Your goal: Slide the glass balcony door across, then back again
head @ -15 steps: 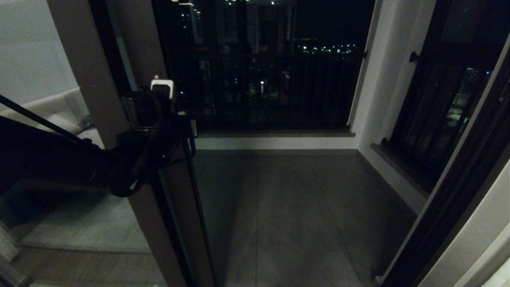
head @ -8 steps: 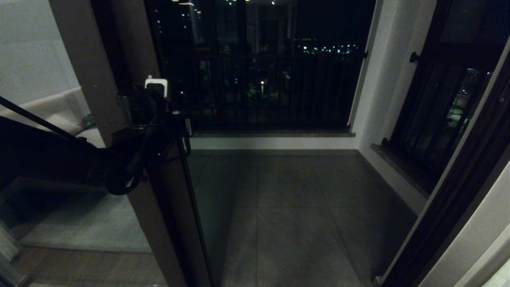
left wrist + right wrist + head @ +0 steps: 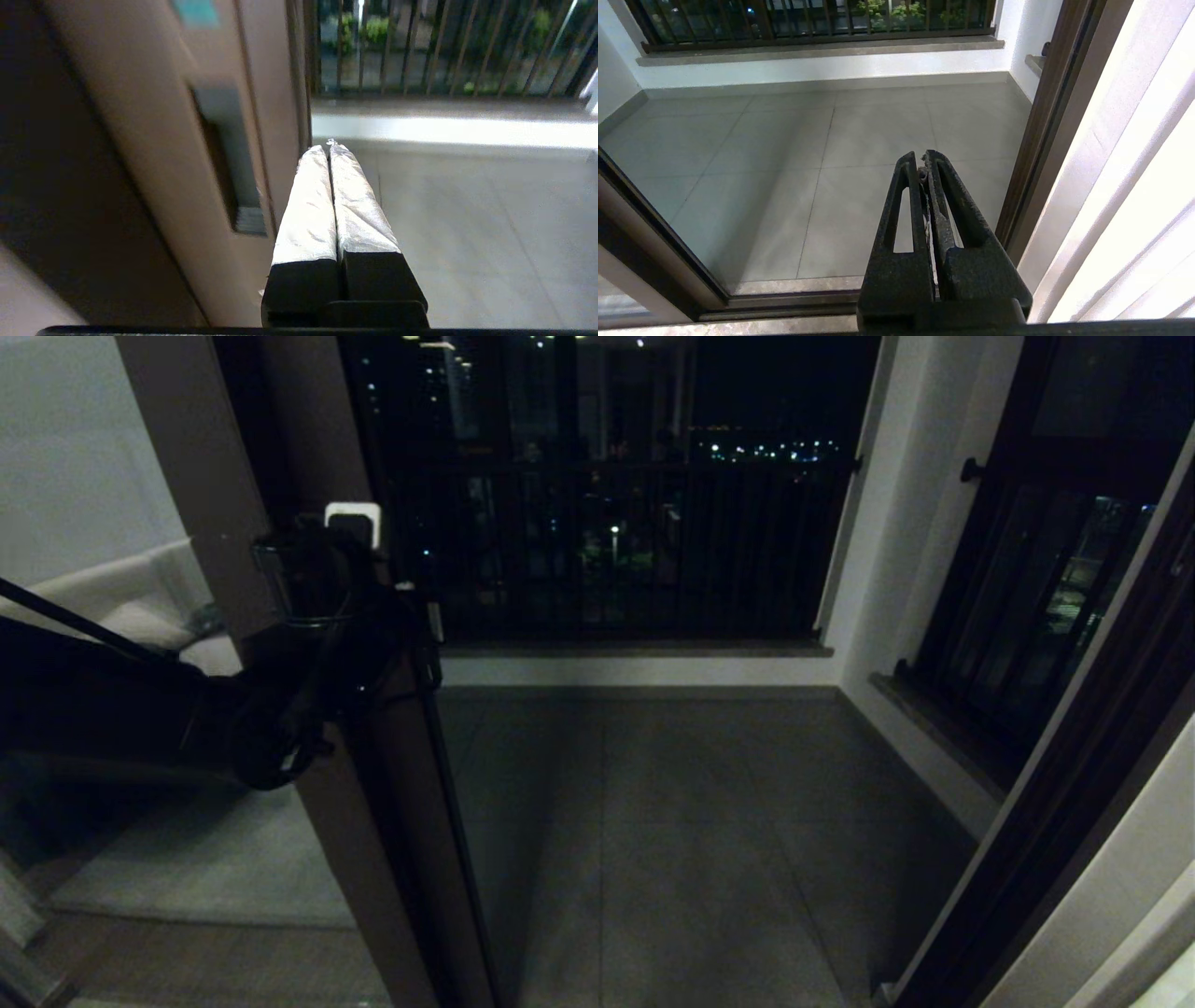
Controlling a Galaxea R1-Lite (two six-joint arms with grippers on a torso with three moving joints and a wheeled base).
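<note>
Home: tiled balcony, railing, sofa indoors.

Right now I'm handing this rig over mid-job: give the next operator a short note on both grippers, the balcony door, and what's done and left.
Left gripper: shut, empty, fingers beside the edge of the glass balcony door, next to its recessed handle.
Right gripper: shut, empty, hanging over the balcony floor near the right jamb.
Door: slid far to the left, doorway wide open; over the last second its edge moved left with the left gripper.
Left: which stroke this is cannot be told; finish it and confirm the door ends where it started.
</note>
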